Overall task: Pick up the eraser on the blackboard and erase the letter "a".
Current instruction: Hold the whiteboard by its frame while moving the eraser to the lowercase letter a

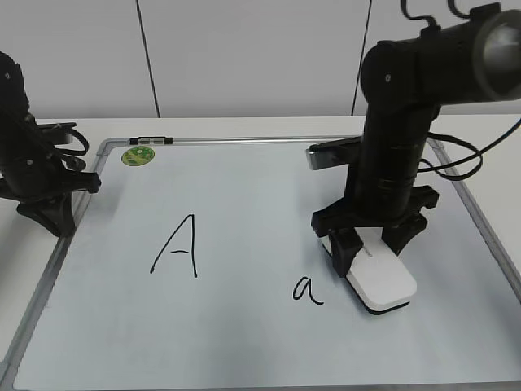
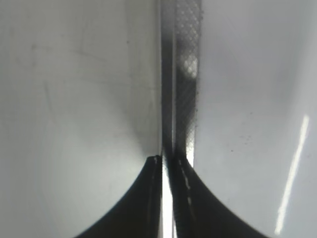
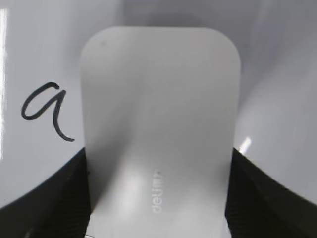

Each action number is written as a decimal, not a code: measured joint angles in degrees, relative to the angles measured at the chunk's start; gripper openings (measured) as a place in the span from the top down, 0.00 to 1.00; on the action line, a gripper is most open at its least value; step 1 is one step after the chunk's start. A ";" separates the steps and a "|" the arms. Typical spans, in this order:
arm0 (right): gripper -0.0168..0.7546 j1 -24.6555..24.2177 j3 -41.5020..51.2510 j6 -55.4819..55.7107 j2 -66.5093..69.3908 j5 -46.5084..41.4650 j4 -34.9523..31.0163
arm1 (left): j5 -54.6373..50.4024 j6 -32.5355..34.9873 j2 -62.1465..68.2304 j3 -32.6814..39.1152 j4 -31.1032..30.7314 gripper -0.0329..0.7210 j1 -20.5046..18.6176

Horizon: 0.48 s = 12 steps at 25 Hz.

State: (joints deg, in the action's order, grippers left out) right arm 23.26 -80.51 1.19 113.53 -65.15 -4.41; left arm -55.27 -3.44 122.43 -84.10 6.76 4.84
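I am looking at the white worktop (image 1: 244, 126), which is carrying the blackboard (image 1: 244, 212); the board is filling most of the exterior view, its grey frame running close to the worktop's far edge. No container is showing anywhere.

On the board, the capital "A" (image 1: 177, 246) is sitting at about 9 o'clock from centre, with bare board all around it. A green sticker (image 1: 137, 155) is lying in the corner at 11 o'clock, beside a small black clip (image 1: 151, 141) on the top rail.

My right gripper (image 1: 371, 244) is standing over the board at about 4 o'clock, its two fingers (image 3: 39, 203) flanking the eraser (image 1: 378, 281) and touching its sides, so I am reading it as clamped on the eraser. The eraser is held a little above the board, with open surface between it and the frame at 3 o'clock.

The letter "a" (image 1: 308, 290) is sitting just beside the eraser at its 9 o'clock, apart from it by a thin strip of board.

My left gripper (image 2: 166, 171) is resting at the board's 9 o'clock edge, jaws together over the frame rail (image 2: 181, 79).
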 joint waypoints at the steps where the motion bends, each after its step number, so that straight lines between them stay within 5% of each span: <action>1: 0.30 0.99 -1.04 0.09 1.52 0.00 0.00 | 0.00 0.00 0.00 0.00 0.00 0.92 0.00; 12: 0.30 5.24 -4.03 0.70 7.13 0.14 0.47 | 0.00 0.00 0.00 0.00 0.00 0.92 0.00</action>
State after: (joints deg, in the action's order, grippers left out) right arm 28.50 -84.55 1.88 120.66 -65.00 -3.94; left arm -55.27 -3.44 122.43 -84.10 6.76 4.84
